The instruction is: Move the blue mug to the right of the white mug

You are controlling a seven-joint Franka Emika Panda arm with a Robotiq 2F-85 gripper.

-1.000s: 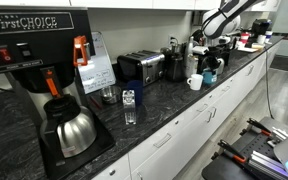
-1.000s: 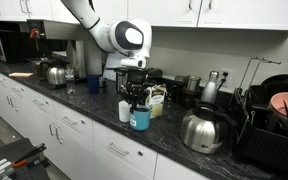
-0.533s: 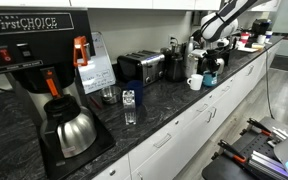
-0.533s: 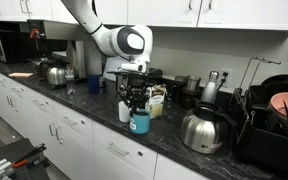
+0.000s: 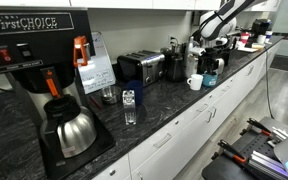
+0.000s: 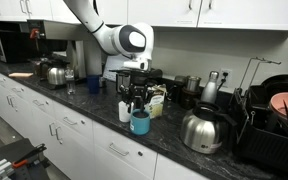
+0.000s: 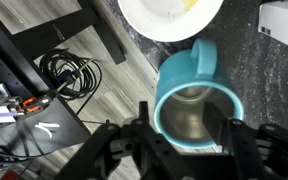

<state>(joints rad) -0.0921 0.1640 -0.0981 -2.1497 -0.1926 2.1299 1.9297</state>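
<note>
The blue mug (image 7: 194, 95) stands upright on the dark counter with its handle pointing up in the wrist view. It sits right beside the white mug (image 7: 171, 15). In both exterior views the two mugs are neighbours near the counter's front edge: blue mug (image 6: 140, 123) and white mug (image 6: 125, 111), blue mug (image 5: 209, 77) and white mug (image 5: 194, 82). My gripper (image 7: 181, 125) hangs just over the blue mug with its jaws apart. One finger (image 7: 144, 122) is outside the mug's wall, the other over its inside. In the exterior views the gripper (image 6: 137, 103) (image 5: 208, 62) sits directly above the mug.
A steel carafe (image 6: 201, 130) and a dish rack (image 6: 274, 120) stand further along the counter. A toaster (image 5: 141, 67), a printed clear glass (image 5: 130, 108) and a coffee maker (image 5: 34, 60) fill the other end. Small appliances stand behind the mugs. The counter edge (image 7: 134, 60) drops to cables on the floor.
The blue mug has stayed on the counter beside the white mug. The jaws, shut a second ago, have spread apart.
</note>
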